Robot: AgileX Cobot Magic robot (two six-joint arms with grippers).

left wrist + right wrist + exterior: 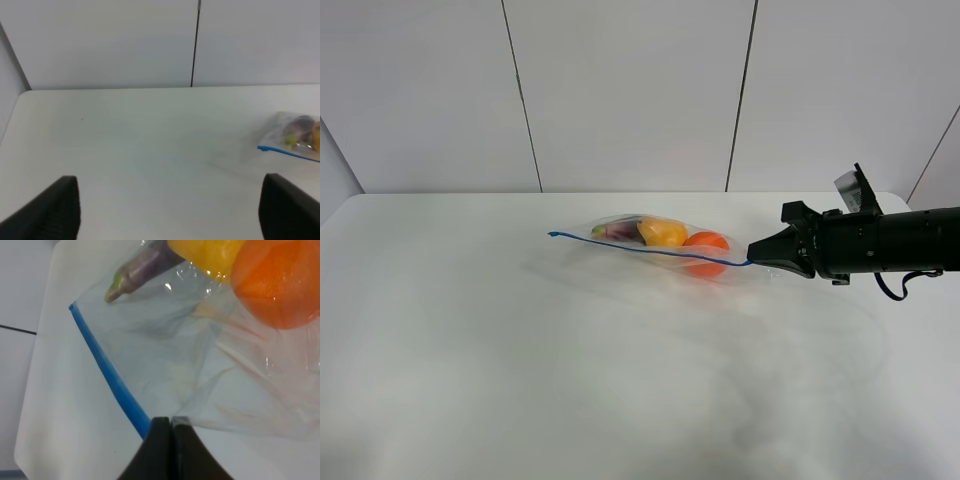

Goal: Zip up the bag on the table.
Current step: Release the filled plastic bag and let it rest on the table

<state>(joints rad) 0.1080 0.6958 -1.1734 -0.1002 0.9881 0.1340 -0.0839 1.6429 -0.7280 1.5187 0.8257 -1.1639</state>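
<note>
Your white table (520,350) runs back to a pale panelled wall (620,90). One bag (655,238) lies just past centre, toward 1 o'clock, holding one eggplant (145,262), one yellow fruit (210,252) and one orange (280,285). The high view puts the right gripper (752,262) at the bag's 3 o'clock end. Both that view and its wrist view show the fingers pinched on the blue strip (107,370). Only the left wrist view shows the left gripper (170,205), its fingers spread wide above the table.

I could read no writing, label, brand, number or sign anywhere I looked: none on the bag (620,243), none on the table (520,350), none on the wall panels (620,90) behind it.
</note>
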